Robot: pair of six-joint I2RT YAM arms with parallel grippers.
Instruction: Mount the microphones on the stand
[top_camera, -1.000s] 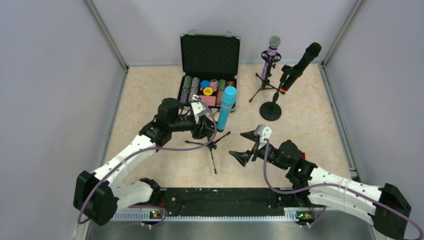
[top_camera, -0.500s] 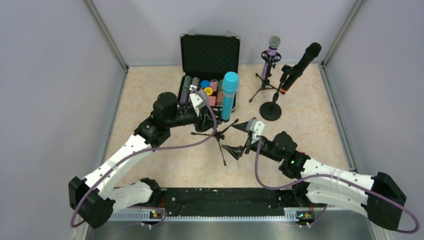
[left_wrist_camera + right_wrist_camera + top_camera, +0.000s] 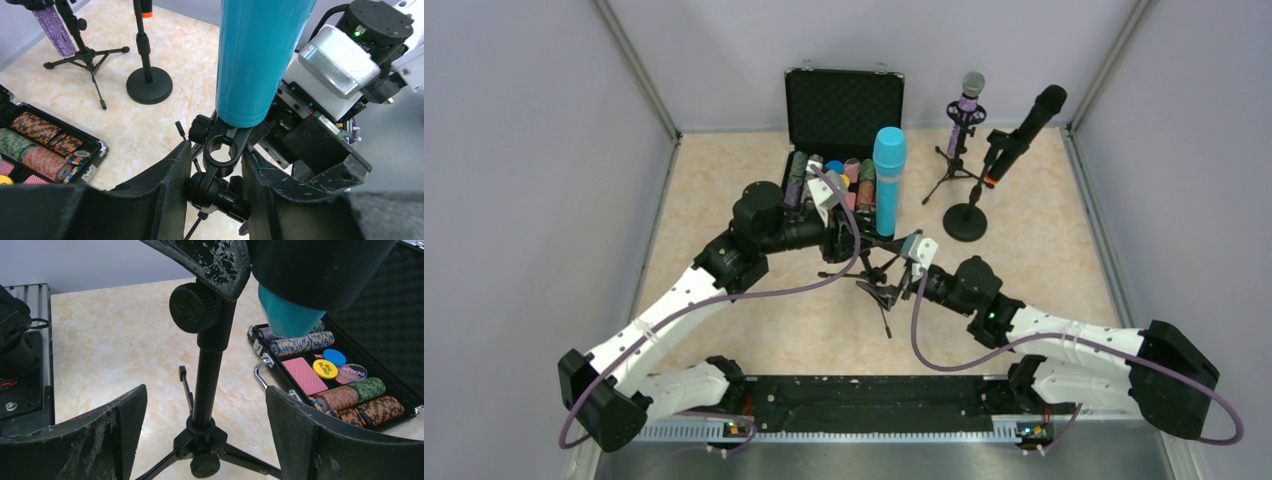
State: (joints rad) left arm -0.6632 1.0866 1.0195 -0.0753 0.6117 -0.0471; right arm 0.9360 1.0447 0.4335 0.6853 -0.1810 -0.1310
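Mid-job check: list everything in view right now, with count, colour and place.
case: one, black, open, back centre
poker chips: several rolls, mixed colours, inside the case
near tripod stand: one, black, centre, before the case
far tripod stand: one, black, right of the case
round-base stand: one, black, back right
turquoise microphone: one, turquoise, upright on the near tripod stand
purple microphone: one, glittery purple, silver grille, on the far tripod stand
black microphone: one, black with orange end, tilted on the round-base stand
left claw: one, black, shut on the near tripod stand's head
right claw: one, black, open around that stand's post
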